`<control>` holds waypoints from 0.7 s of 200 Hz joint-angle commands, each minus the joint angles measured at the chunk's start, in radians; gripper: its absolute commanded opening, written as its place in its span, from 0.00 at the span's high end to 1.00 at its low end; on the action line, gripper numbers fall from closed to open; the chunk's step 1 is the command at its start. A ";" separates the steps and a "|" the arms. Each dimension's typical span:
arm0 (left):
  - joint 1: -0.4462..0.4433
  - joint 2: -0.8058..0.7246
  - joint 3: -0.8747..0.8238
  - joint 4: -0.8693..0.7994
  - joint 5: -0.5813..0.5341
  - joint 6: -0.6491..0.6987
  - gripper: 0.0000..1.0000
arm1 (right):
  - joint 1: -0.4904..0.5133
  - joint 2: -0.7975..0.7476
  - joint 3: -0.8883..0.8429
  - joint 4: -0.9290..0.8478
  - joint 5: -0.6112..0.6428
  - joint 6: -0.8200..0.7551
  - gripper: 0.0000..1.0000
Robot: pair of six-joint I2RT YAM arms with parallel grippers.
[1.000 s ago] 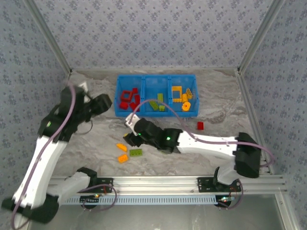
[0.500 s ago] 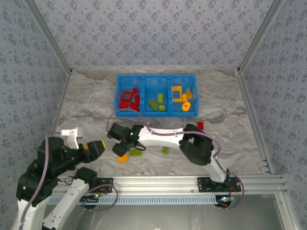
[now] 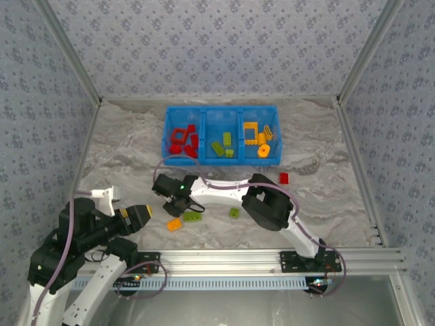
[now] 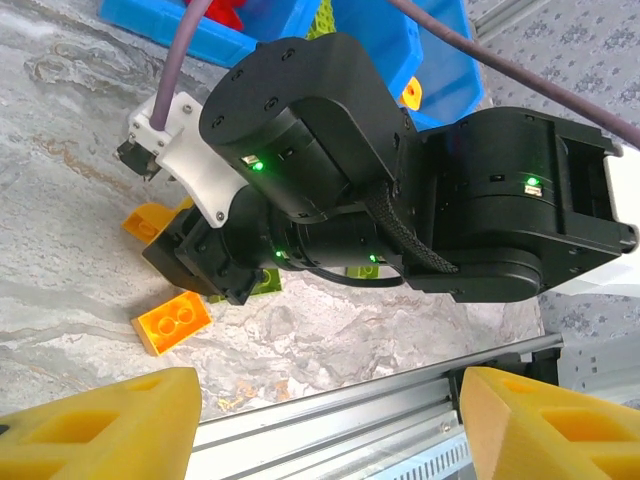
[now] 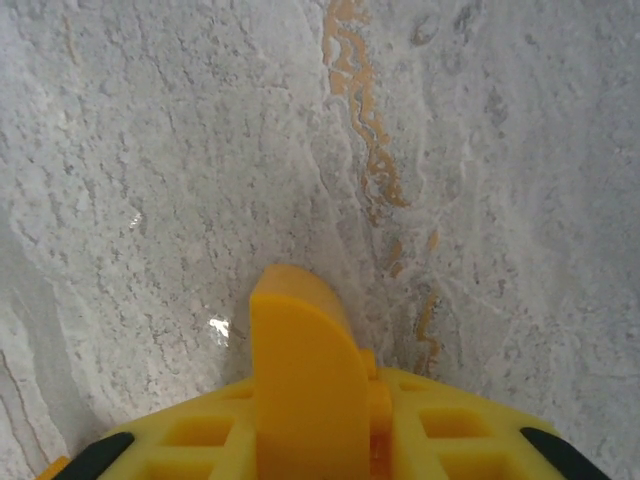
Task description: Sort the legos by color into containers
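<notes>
Now that the left pincer [image 4: 330, 400] has drawn back from the bin [image 3: 221, 109], it sits released and empty; right pincer [image 3: 177, 205] low on bench [image 3: 122, 149], orange lego [image 3: 175, 223] just beside it, can't tell its grip.

Patterned walls [image 3: 217, 47], seemingly marbled tabletop [image 3: 122, 149]

Blue bin [image 3: 221, 109]; red, green, orange legos [image 3: 175, 223]; grey marbled table [image 3: 122, 156].

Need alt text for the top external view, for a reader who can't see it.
The right gripper is low over the marble table beside an orange brick and a green brick, with a red brick farther right. Behind, the blue bin holds red bricks, green bricks and orange-yellow bricks in separate compartments; the left gripper hangs near-left.
</notes>
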 commanded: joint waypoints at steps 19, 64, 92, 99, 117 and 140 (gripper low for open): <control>-0.004 0.005 -0.069 0.133 0.113 -0.044 0.30 | -0.017 -0.103 -0.057 0.037 0.036 0.044 0.80; -0.005 0.148 -0.109 0.433 0.198 -0.137 0.31 | -0.156 -0.460 -0.262 0.014 0.130 0.077 0.82; -0.085 0.281 -0.095 0.619 0.170 -0.166 0.33 | -0.321 -0.675 -0.394 -0.067 0.168 0.074 0.83; -0.138 0.318 -0.085 0.649 0.128 -0.157 0.33 | -0.369 -0.715 -0.427 -0.080 0.169 0.070 0.83; -0.328 0.427 -0.040 0.700 -0.036 -0.120 0.33 | -0.517 -0.773 -0.488 -0.079 0.129 0.067 0.83; -0.529 0.587 0.046 0.714 -0.272 -0.075 0.33 | -0.651 -0.743 -0.497 -0.037 0.055 0.063 0.83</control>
